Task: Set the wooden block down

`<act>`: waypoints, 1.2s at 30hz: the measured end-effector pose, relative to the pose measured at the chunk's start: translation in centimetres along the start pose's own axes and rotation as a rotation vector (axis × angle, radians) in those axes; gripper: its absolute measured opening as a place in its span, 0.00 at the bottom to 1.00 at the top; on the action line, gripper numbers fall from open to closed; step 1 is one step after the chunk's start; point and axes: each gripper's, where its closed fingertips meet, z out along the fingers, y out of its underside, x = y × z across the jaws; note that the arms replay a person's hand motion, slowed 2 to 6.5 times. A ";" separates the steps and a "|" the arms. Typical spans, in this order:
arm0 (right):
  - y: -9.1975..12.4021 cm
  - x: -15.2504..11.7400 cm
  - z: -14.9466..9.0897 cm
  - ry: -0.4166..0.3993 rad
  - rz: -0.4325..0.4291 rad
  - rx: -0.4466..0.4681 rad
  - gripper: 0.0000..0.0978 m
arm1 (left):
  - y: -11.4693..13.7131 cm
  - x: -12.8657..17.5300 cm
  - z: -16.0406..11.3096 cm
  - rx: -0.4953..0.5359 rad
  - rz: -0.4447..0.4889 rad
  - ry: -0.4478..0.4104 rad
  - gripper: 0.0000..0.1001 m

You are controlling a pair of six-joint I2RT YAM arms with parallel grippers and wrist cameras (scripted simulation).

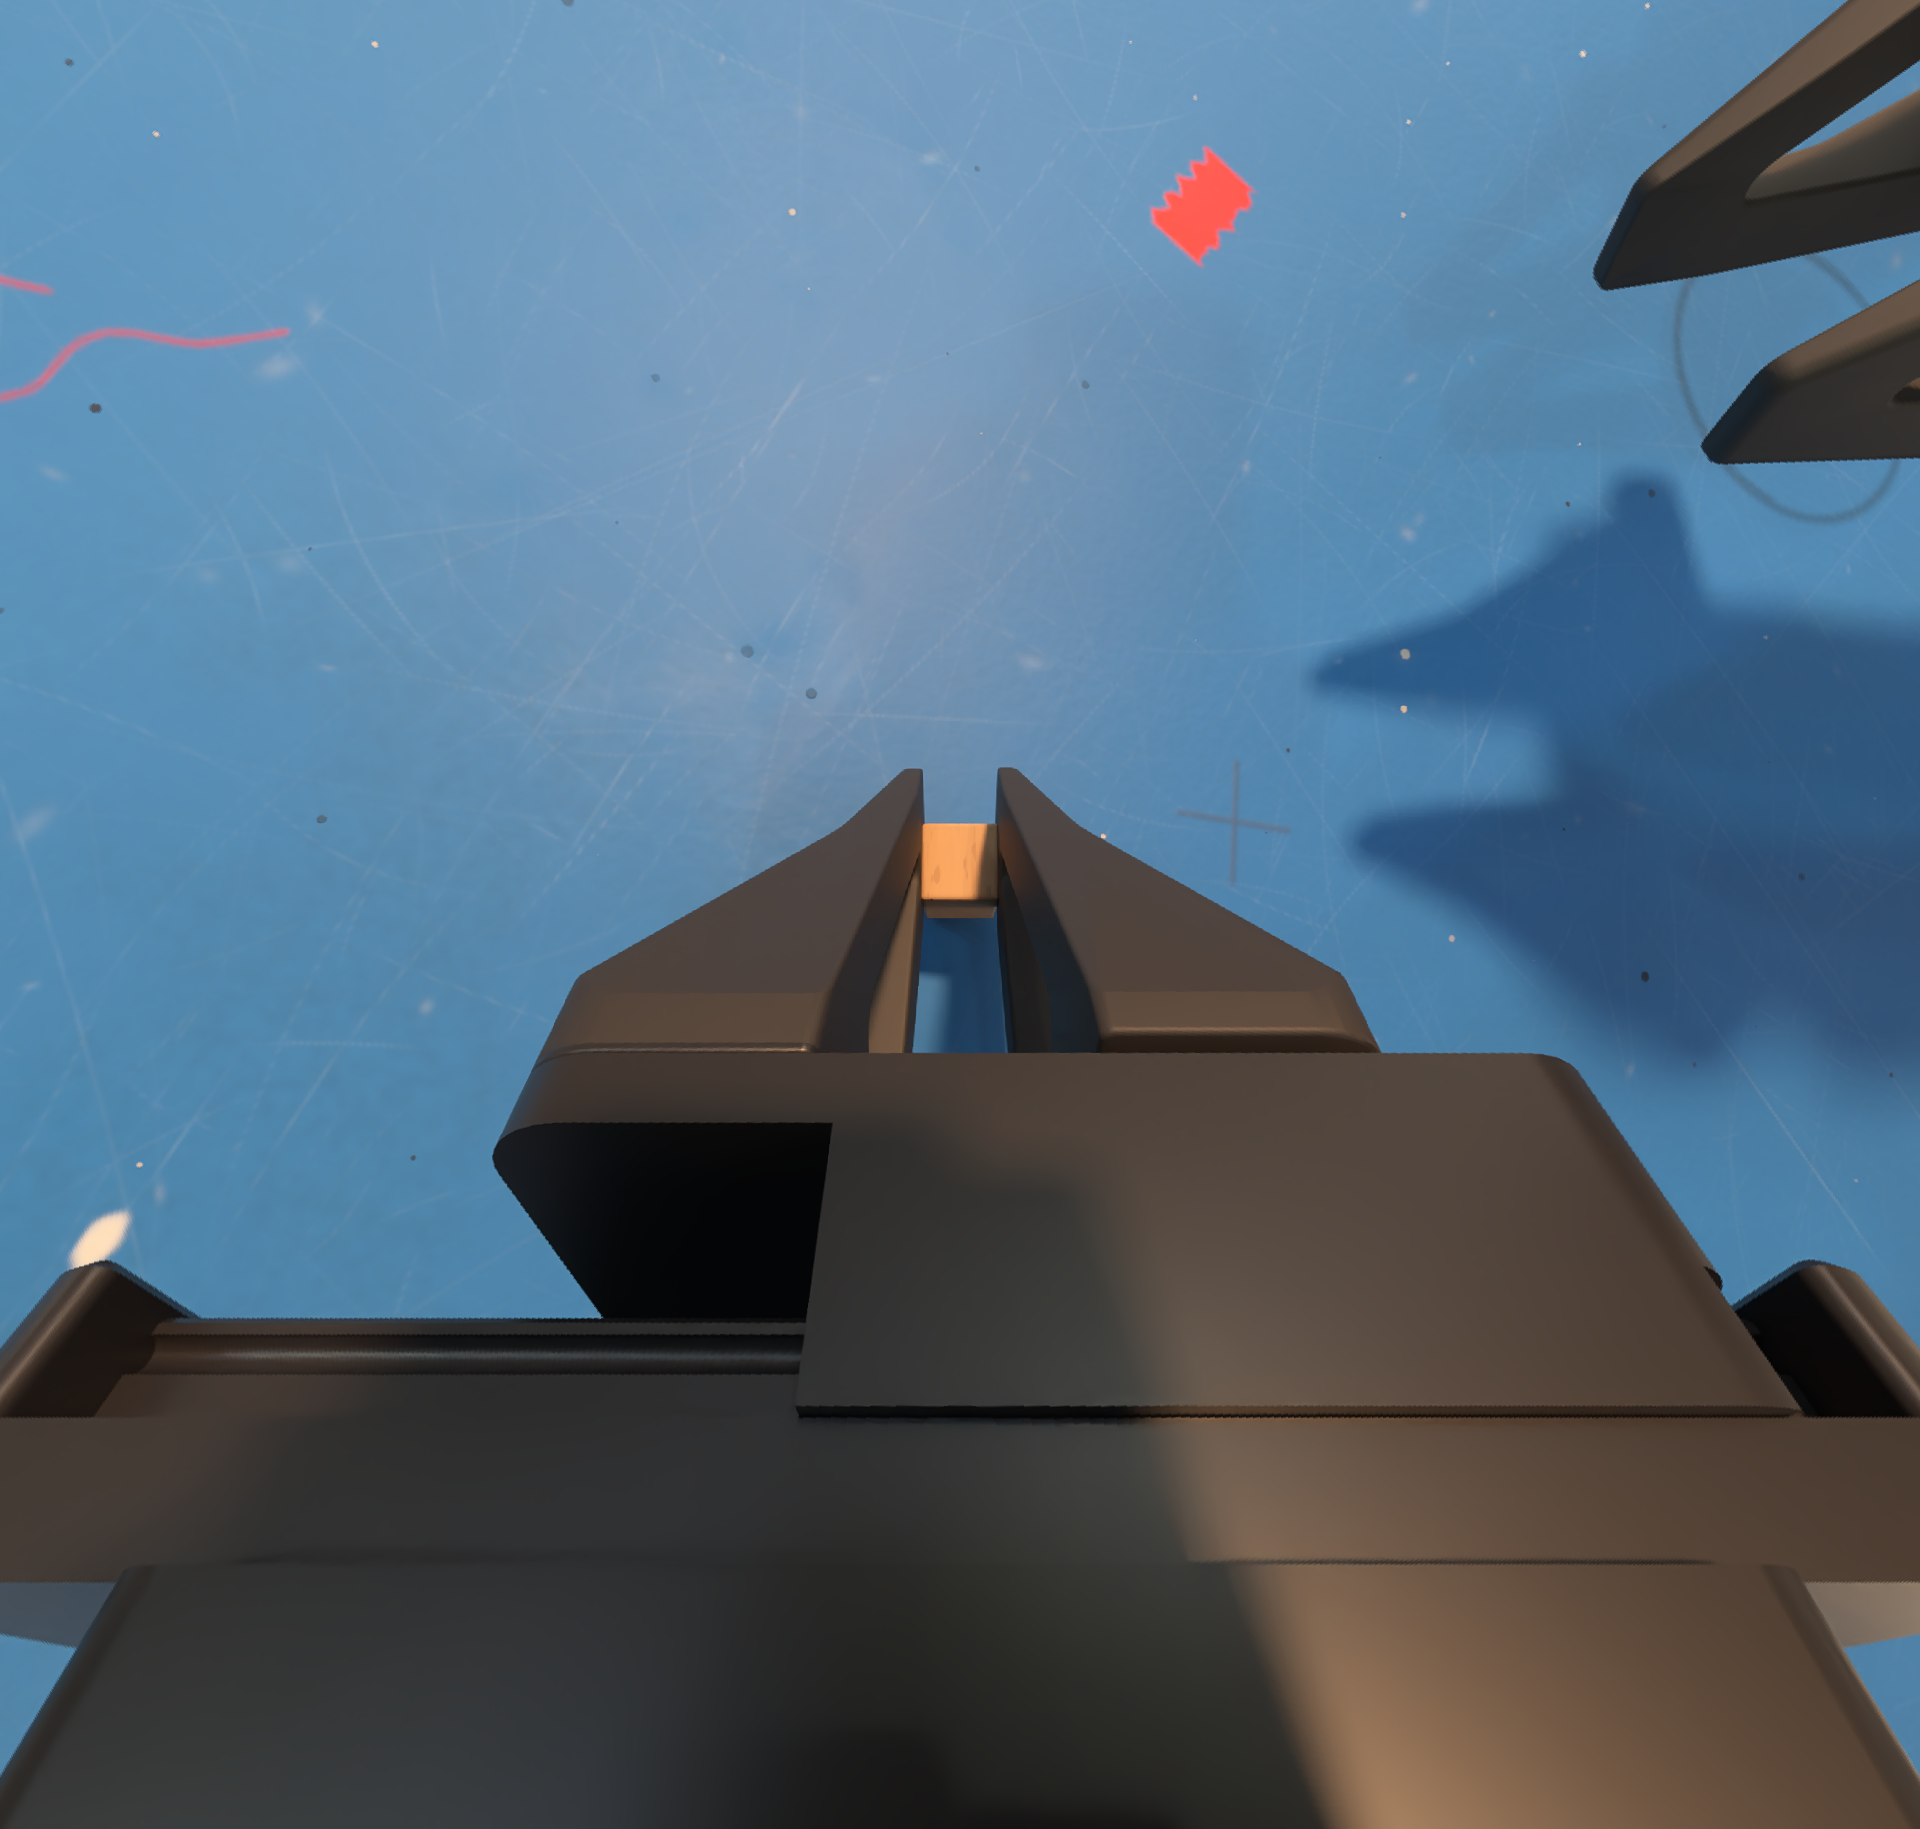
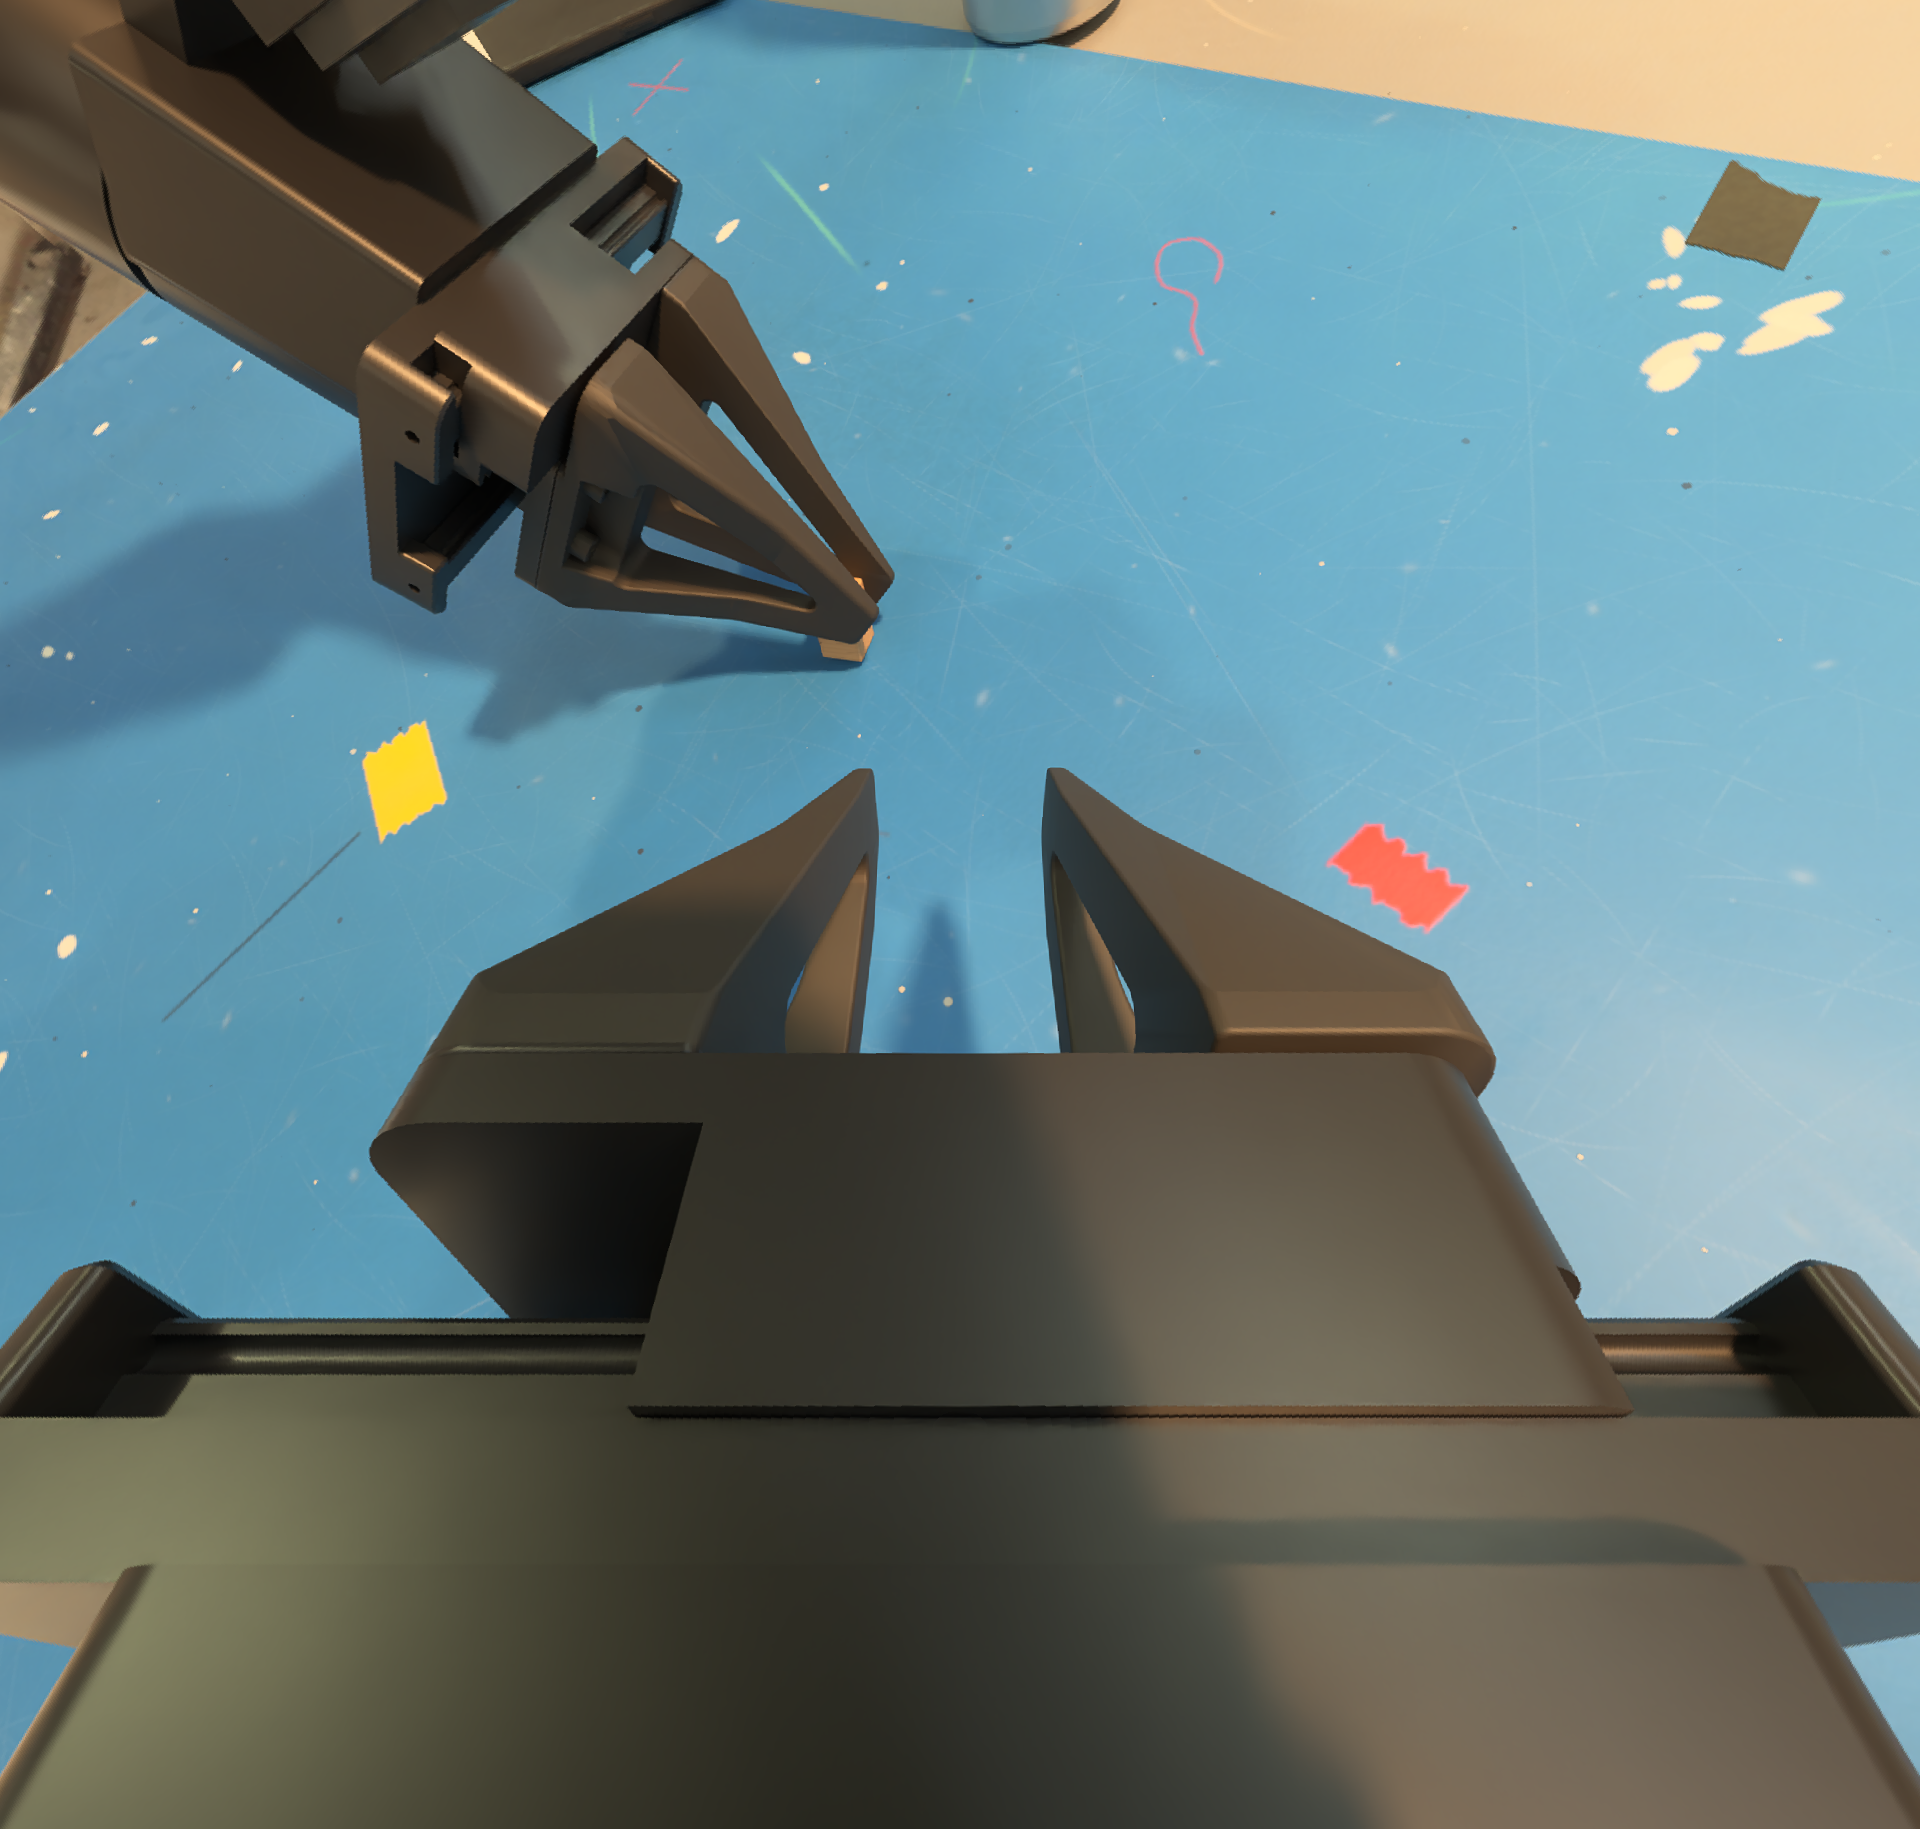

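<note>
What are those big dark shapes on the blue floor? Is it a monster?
No monster: in the left wrist view the dark patch on the blue mat is a shadow shaped like open gripper fingers; in the right wrist view the left gripper, clamping the wooden block, casts its own shadow.

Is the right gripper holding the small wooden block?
No, the right gripper is open and empty, while the left gripper clamps the small wooden block between its fingers.

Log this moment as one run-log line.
left gripper: shut on wooden block, low over blue mat | right gripper: open, empty | block: not released
</note>
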 end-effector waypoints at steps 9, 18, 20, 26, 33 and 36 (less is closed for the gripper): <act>0.0 0.0 0.0 0.000 -0.002 -0.002 0.28 | 0.0 0.0 0.0 0.000 0.000 0.000 0.12; 0.1 -0.2 0.1 0.001 -0.025 -0.005 0.27 | 0.0 0.0 0.0 0.001 0.001 -0.002 0.12; 0.2 -0.3 0.2 0.003 -0.030 -0.010 0.27 | 0.0 0.0 0.0 0.001 0.001 -0.003 0.12; 0.3 -0.3 0.2 0.004 -0.031 -0.020 0.27 | 0.0 -0.1 0.0 0.001 0.001 -0.004 0.12; 0.2 -0.3 0.2 0.002 -0.028 -0.014 0.27 | 0.0 -0.1 0.0 0.000 -0.001 -0.002 0.12; 0.1 -0.3 0.2 0.002 -0.027 -0.011 0.27 | 0.0 -0.1 0.0 0.000 -0.001 -0.002 0.12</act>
